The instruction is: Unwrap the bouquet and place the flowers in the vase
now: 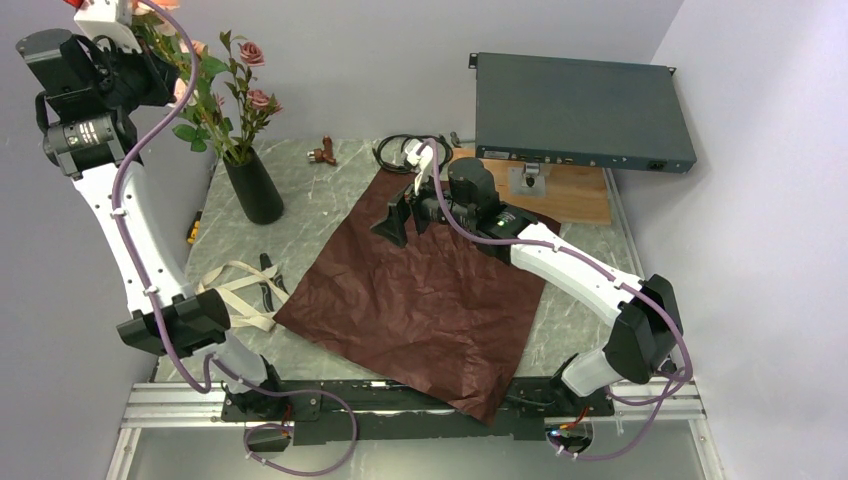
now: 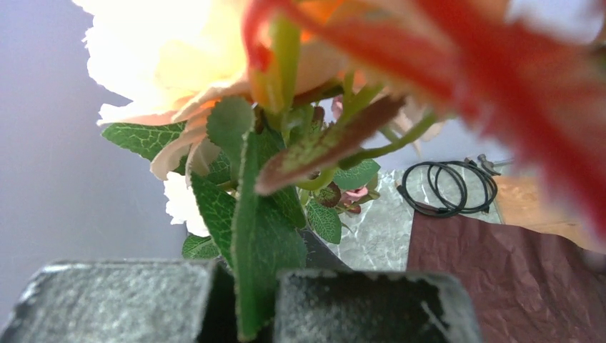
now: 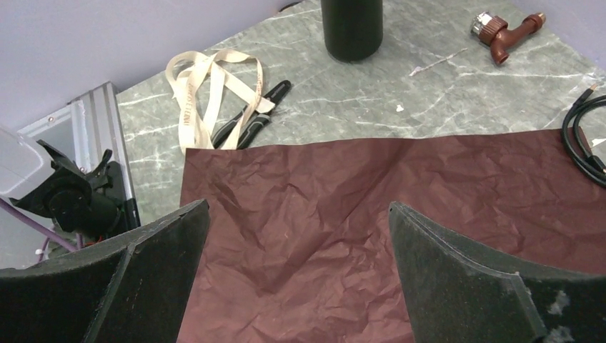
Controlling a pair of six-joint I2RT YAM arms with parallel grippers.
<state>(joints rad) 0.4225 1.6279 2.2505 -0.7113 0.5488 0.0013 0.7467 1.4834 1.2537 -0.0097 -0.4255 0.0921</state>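
At the table's ten o'clock the left gripper (image 2: pixel 243 293) is raised high. Its fingers are clamped on a green leaf and stem of the flowers (image 1: pixel 238 95), whose stems run down into the black vase (image 1: pixel 255 190) standing upright below. At eight o'clock a beige ribbon (image 1: pixel 238 295) lies loose, with dark-handled pliers (image 1: pixel 268 282) touching it. The maroon wrapping paper (image 1: pixel 420 300) lies spread flat from the centre to six o'clock. Over its twelve o'clock part the right gripper (image 3: pixel 296 214) hovers, fingers wide apart, holding nothing. A coiled black cable (image 1: pixel 400 150) lies just beyond.
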